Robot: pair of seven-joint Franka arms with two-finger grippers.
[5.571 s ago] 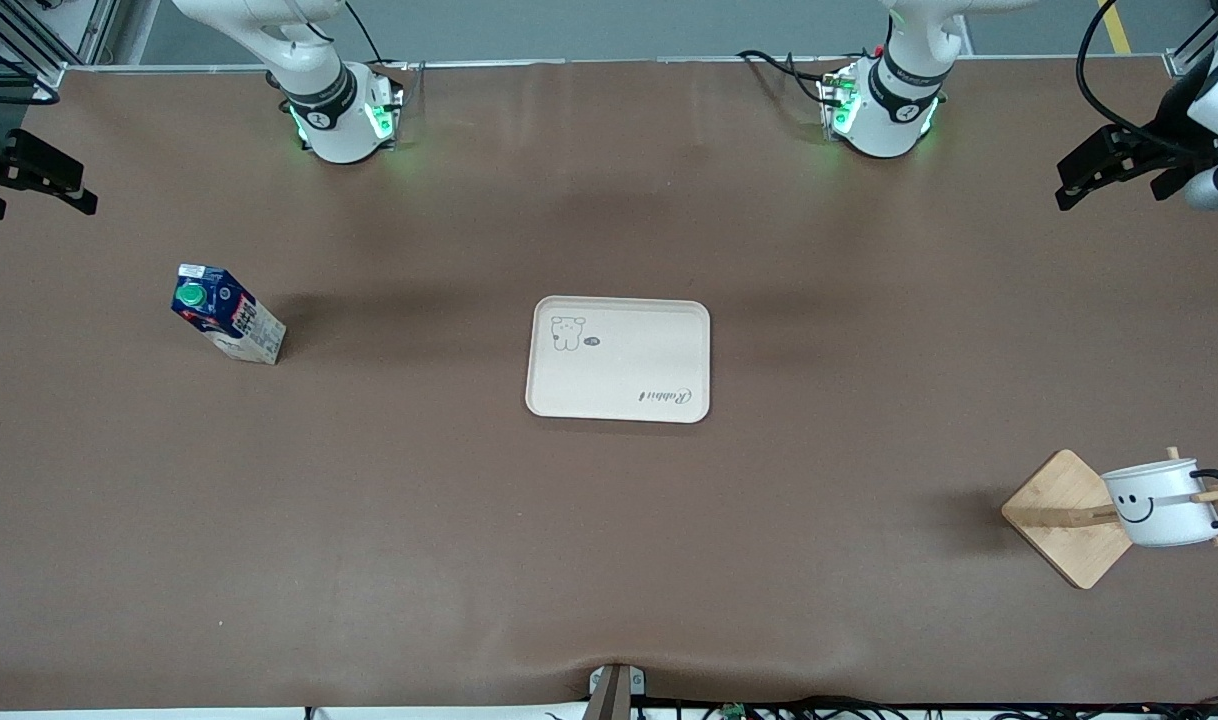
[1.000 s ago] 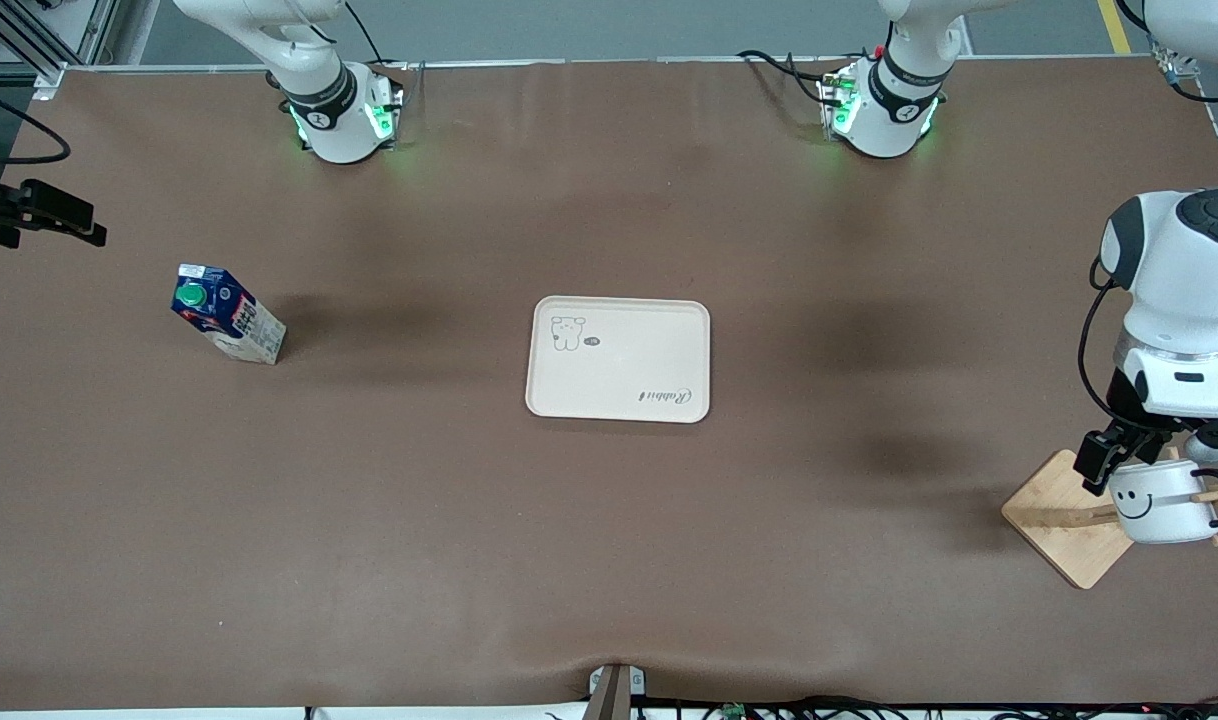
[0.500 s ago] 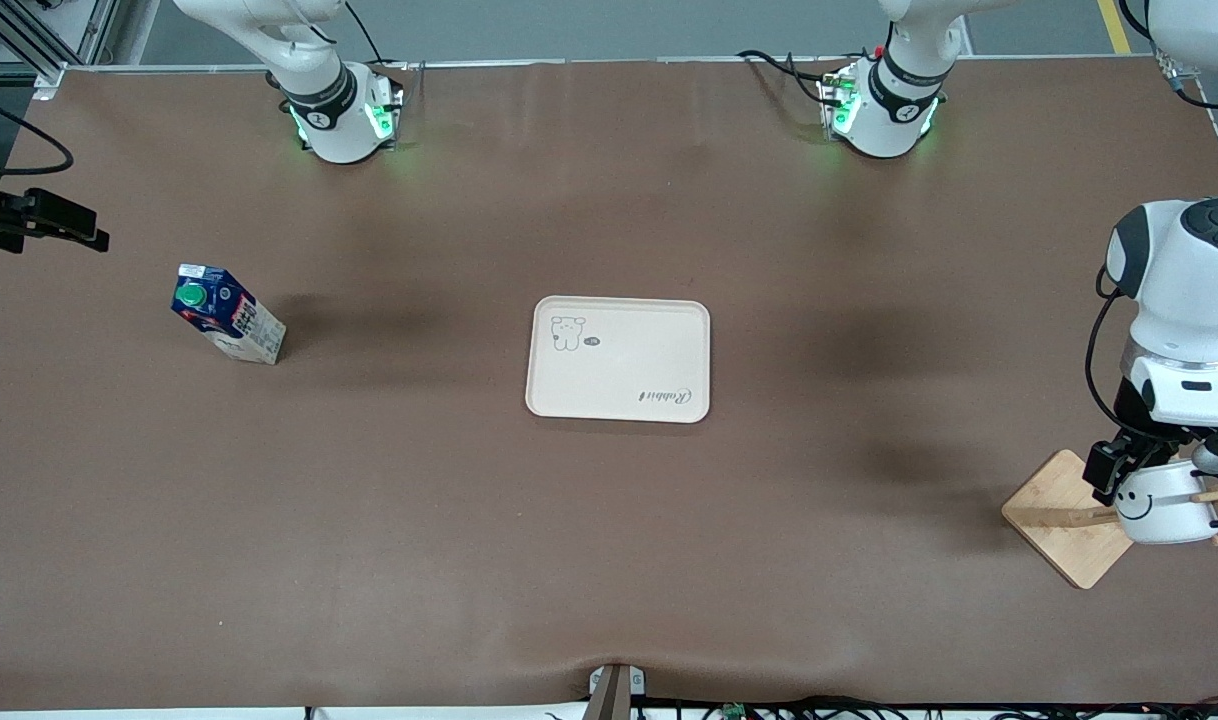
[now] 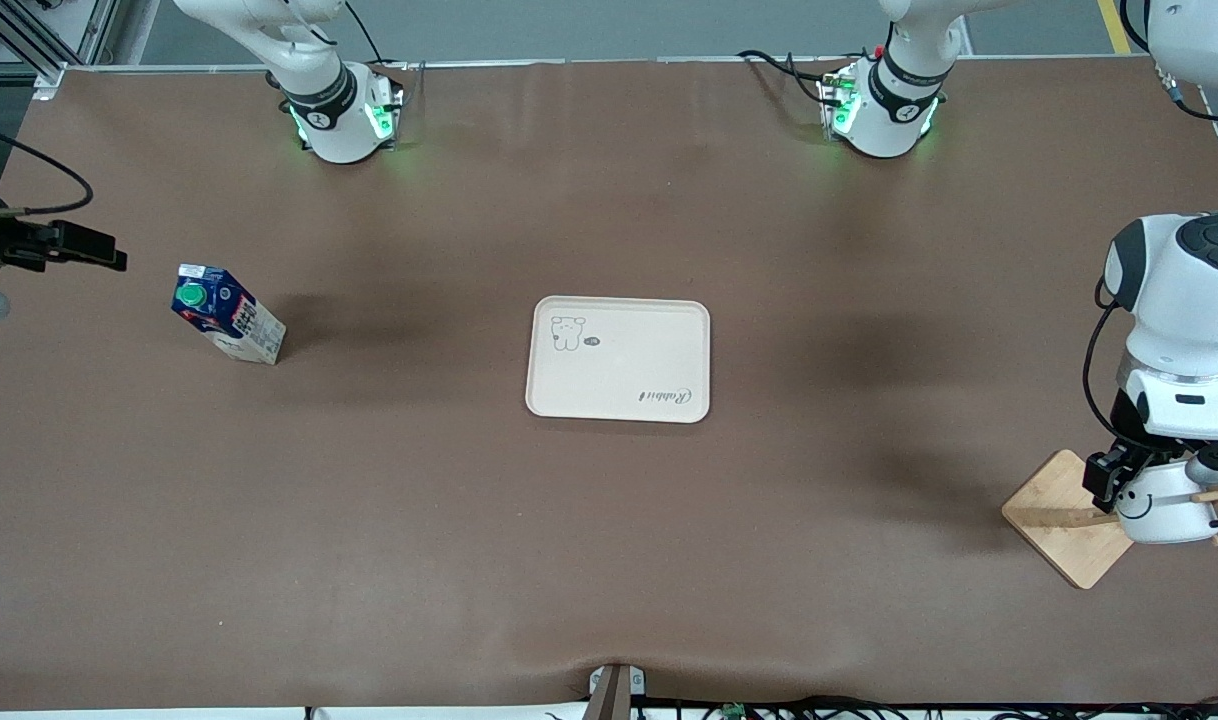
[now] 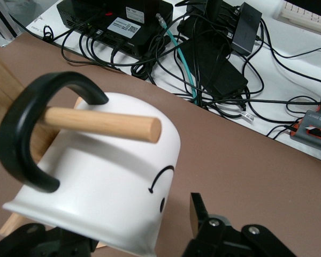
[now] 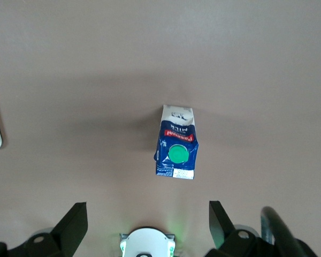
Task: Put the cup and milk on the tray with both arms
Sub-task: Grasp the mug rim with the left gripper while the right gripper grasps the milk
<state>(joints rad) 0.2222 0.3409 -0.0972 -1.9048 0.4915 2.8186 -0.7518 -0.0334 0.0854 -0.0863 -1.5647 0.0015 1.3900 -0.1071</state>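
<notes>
The cup hangs by its black handle on a peg of a wooden stand, at the left arm's end of the table. In the left wrist view the cup fills the space between the spread fingers. My left gripper is open and straddles the cup's body. The milk stands on the table toward the right arm's end. My right gripper is open and empty, up in the air near it. The right wrist view shows the milk from above. The tray lies mid-table with nothing on it.
The stand's square wooden base sits under the cup, near the table's end. Its peg runs through the cup's handle. Cables and boxes lie past the table edge. The right arm's base shows in the right wrist view.
My left gripper has come from high at the table's end down around the cup. My right gripper has drifted a little toward the milk.
</notes>
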